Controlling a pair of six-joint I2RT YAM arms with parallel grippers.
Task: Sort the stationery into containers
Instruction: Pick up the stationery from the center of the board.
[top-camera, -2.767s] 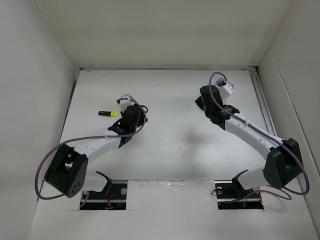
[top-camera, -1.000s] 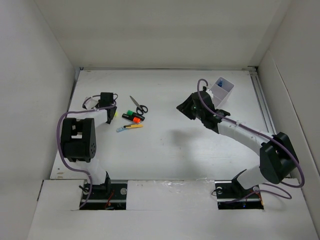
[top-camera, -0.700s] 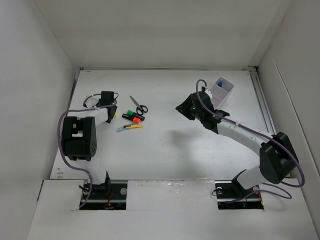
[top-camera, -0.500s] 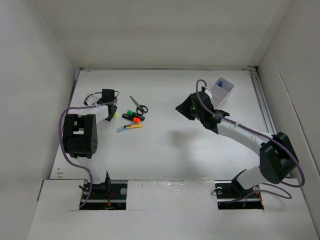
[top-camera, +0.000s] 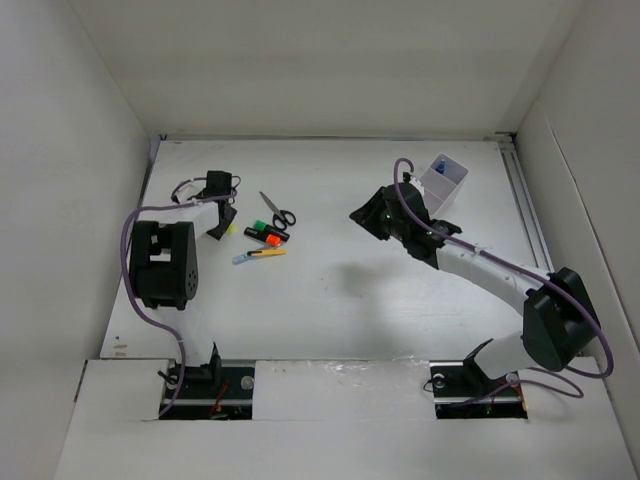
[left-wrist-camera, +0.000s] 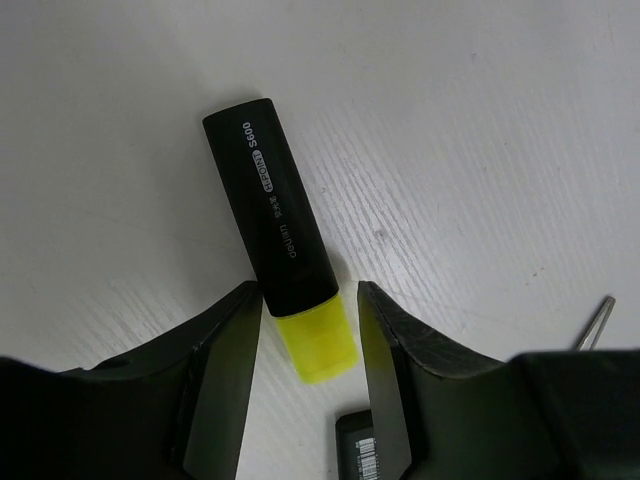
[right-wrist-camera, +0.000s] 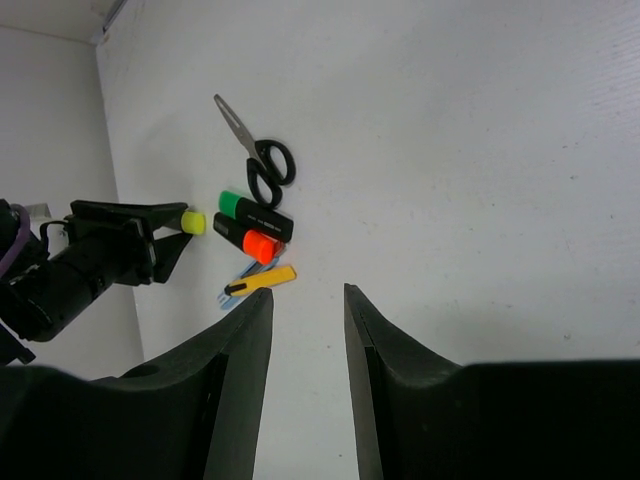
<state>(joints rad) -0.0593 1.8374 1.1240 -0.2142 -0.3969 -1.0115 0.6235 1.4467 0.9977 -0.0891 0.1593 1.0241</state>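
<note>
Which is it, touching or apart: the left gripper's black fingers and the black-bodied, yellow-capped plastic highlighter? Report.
Cannot tell. Left wrist view: the highlighter lies between the left gripper's fingers, one edge meeting its barrel, but height is unclear.

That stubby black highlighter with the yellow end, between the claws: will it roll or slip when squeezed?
The highlighter looks like hard, smooth plastic: probably stiff and light, perhaps slippery. The left gripper straddles it near its yellow end, not its middle, so it may swivel when pinched. If the barrel is round, a nudge could roll it.
</note>
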